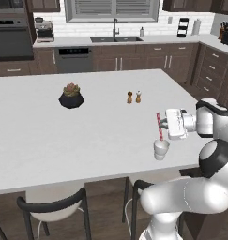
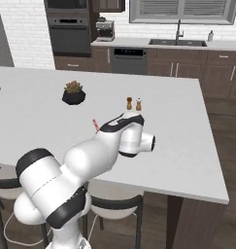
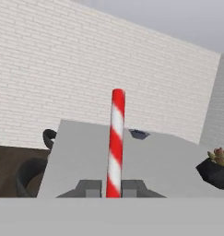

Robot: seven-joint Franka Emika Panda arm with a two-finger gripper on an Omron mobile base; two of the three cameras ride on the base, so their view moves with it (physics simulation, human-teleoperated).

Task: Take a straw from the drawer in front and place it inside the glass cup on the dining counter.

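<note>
Pinched upright between my fingers (image 3: 88, 188), the straw (image 1: 159, 125) hangs directly over the glass cup (image 1: 161, 149); lower end nearly inside.

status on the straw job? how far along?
Done: the red-and-white striped straw is out of the drawer, clamped upright in the shut gripper. In hand: it hangs just above the small whitish translucent cup on the white dining counter. Left: lower it in and release.

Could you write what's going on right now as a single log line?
hand: shut on straw | straw: upright, over cup | cup: on counter
</note>
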